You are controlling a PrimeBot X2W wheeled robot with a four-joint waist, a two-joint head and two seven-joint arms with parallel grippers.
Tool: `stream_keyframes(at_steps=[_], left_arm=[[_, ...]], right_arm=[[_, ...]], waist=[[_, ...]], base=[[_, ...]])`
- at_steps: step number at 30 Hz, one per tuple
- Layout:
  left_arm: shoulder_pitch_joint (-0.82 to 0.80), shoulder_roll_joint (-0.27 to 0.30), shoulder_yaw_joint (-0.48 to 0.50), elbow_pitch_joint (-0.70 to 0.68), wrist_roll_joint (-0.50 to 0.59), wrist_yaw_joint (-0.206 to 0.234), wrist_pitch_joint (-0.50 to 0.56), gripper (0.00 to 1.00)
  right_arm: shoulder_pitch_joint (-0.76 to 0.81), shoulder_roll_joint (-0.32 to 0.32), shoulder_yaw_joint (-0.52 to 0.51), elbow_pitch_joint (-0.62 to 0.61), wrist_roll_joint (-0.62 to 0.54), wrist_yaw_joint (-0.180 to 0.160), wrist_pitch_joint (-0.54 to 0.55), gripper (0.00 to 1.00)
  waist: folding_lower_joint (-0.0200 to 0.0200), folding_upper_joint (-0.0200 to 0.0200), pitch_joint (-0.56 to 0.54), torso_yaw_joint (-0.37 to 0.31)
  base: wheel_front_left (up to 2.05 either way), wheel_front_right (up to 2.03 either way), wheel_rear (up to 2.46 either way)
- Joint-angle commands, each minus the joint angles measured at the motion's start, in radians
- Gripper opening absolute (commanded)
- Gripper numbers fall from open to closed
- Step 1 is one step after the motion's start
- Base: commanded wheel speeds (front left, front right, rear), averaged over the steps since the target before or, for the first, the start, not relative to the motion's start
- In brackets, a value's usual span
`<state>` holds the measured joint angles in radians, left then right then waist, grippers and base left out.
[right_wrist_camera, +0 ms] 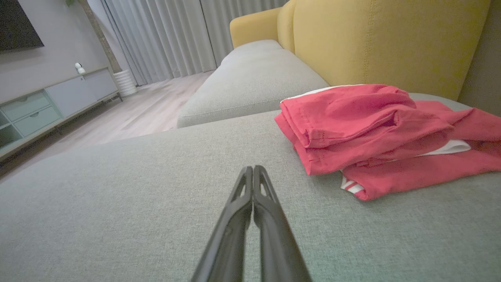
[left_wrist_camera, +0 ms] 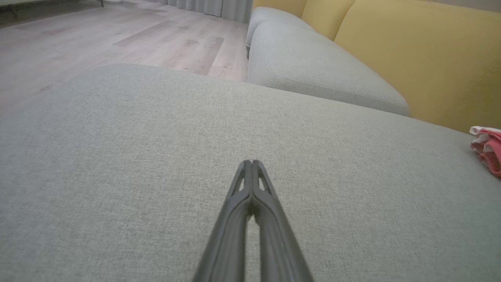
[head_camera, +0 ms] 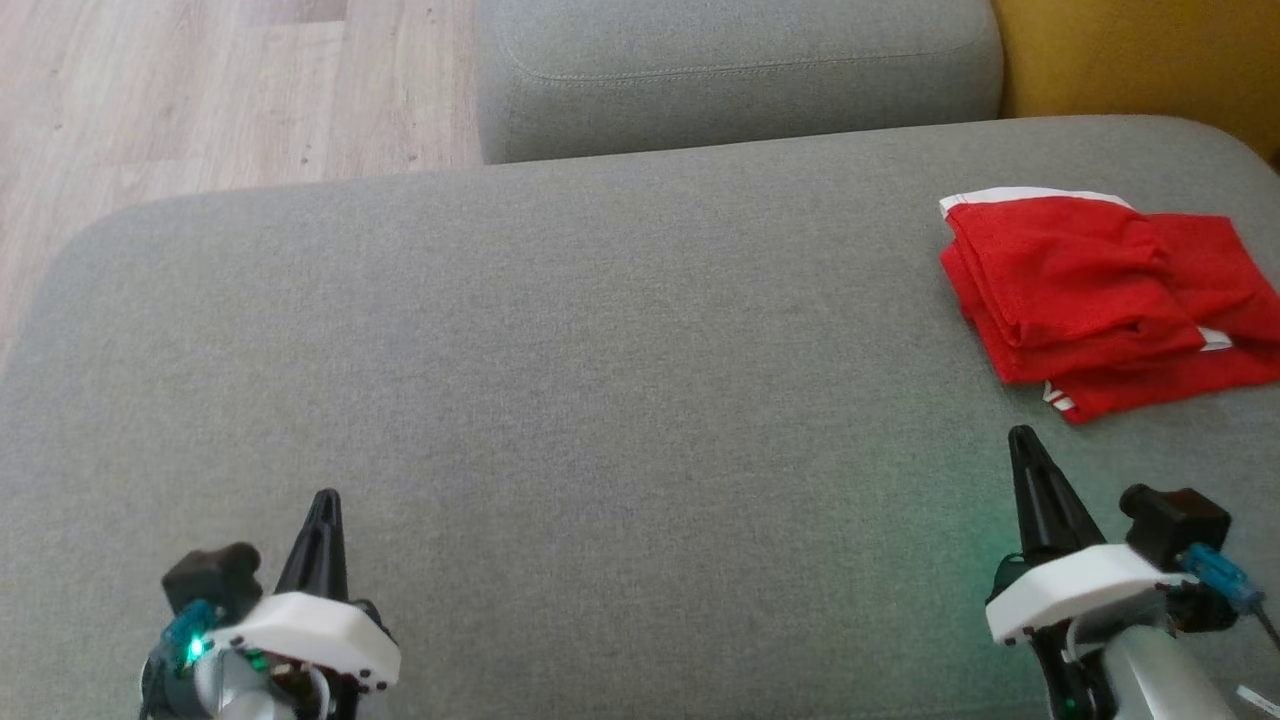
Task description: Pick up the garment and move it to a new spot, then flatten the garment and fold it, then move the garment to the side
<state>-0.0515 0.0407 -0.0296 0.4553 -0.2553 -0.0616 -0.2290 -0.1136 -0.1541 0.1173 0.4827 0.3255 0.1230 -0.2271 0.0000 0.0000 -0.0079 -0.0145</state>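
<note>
A red garment (head_camera: 1100, 300) with white trim lies loosely folded at the far right of the grey sofa seat (head_camera: 560, 360). In the right wrist view the garment (right_wrist_camera: 375, 133) sits ahead and to the right of my fingers. Its edge (left_wrist_camera: 487, 150) peeks in at the right border of the left wrist view. My right gripper (head_camera: 1022, 435) hovers just short of the garment, shut and empty, its fingertips pressed together (right_wrist_camera: 253, 168). At the lower left my left gripper (head_camera: 327, 497) is shut too, holding nothing (left_wrist_camera: 250, 162).
A second grey cushion (head_camera: 740, 75) adjoins the seat at the back. A yellow backrest (right_wrist_camera: 383, 39) rises behind the garment. Wooden floor (head_camera: 200, 90) lies beyond the seat's far left edge. A low cabinet (right_wrist_camera: 51, 105) and curtains (right_wrist_camera: 164, 35) stand across the room.
</note>
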Motion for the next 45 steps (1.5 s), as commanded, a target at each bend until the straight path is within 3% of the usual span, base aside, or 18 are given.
stream_keyframes(at_steps=[1, 45], left_arm=[[-0.051, 0.005, 0.011, -0.034, -0.019, -0.005, 0.005, 0.00], [-0.050, 0.007, 0.057, -0.104, -0.524, -0.029, 0.129, 0.00]], right_arm=[[-0.052, -0.002, -0.012, -0.036, 0.022, 0.001, 0.005, 0.00], [-0.029, 0.038, -0.094, -0.113, 0.498, 0.004, 0.131, 0.00]], waist=[[0.0000, 0.0000, 0.000, 0.000], [0.0000, 0.0000, 0.004, 0.006]], base=[[0.00, 0.00, 0.00], [0.00, 0.00, 0.00]])
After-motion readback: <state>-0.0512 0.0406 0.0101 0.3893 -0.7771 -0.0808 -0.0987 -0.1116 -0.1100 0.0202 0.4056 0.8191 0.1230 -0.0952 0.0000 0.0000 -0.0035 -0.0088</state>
